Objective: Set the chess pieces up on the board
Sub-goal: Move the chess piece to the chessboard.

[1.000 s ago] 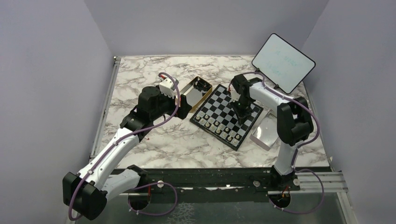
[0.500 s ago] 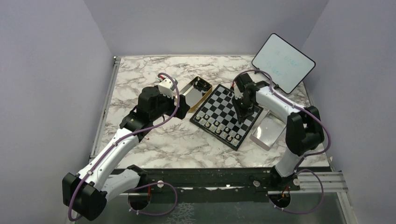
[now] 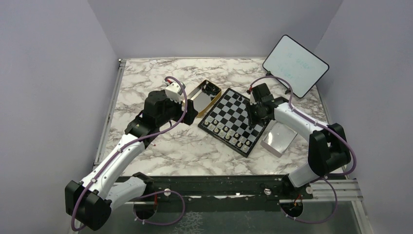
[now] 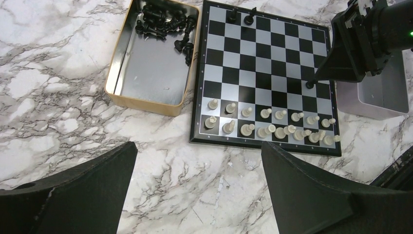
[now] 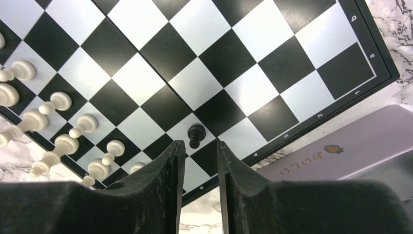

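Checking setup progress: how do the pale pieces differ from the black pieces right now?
The pale pieces stand in two rows on the board; most black pieces lie heaped in the gold tin. All visible pale pieces are placed; only three black pieces are. Both are tiny figures.

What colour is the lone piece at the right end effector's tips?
Black. The piece shows best in the right wrist view.

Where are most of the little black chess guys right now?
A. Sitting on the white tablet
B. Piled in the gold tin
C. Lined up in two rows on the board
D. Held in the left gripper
B: most of the black pieces lie heaped at the far end of the gold tin, and only a few show on the board.
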Tool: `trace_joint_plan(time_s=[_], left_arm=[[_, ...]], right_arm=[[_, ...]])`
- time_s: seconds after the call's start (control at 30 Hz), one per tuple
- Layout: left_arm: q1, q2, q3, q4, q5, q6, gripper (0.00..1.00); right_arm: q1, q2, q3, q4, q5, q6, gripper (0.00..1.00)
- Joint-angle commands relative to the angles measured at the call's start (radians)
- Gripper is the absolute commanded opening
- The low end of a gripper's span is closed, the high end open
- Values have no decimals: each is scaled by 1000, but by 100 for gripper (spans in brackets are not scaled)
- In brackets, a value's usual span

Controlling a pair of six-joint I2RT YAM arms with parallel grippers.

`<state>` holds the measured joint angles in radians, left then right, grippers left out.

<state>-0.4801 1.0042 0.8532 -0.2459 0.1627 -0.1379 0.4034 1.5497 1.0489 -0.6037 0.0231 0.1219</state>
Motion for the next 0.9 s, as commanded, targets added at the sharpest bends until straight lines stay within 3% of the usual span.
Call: trace_joint_plan(time_s=[0.0,0.33,0.7,0.87], left_arm=[[-2,-11,7,-6,-13,-6,99],[-1,-17,6,-6,-18,-8,99],[-2,-14,7,-6,-15,-8,99],[-2,-16,7,-7,-17,-8,99]], right_arm=[[-8,-22,-26,101,5,32,36],[-7,20,-42,127,-1,45,30],[-8,55,-38,87,-49,47,32],[-8,59,-31,73,-42,51,25]])
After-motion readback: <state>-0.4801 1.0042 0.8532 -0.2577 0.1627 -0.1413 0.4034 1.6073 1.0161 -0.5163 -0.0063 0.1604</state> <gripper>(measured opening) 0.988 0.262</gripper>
